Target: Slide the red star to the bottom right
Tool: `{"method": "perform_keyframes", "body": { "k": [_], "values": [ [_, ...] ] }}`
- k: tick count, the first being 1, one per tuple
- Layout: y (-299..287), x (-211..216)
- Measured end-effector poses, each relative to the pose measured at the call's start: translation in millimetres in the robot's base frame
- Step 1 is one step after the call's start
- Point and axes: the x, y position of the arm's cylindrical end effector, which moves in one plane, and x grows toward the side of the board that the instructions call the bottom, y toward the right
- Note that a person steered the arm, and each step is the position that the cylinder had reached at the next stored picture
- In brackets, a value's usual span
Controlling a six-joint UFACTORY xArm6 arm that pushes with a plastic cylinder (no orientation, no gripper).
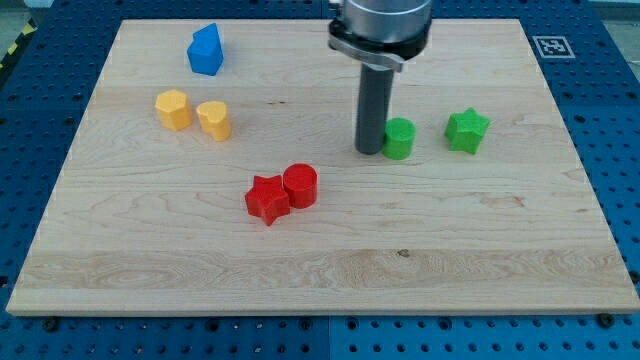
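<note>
The red star (267,199) lies a little left of the board's middle, touching a red cylinder (300,186) on its right. My tip (370,151) rests on the board up and to the right of both red blocks, well apart from them. It stands just left of a green cylinder (400,138), touching or nearly touching it.
A green star (467,130) lies right of the green cylinder. Two yellow blocks (173,109) (214,119) sit at the upper left, with a blue block (205,50) above them. The wooden board (320,270) sits on a blue perforated table.
</note>
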Motion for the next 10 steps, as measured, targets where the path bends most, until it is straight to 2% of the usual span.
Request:
{"method": "perform_keyframes", "body": {
  "k": [1,2,4,5,6,7,10],
  "values": [
    [35,0],
    [5,0],
    [-166,3],
    [-223,28],
    [-230,69],
    [-210,80],
    [-76,80]
  ]
}}
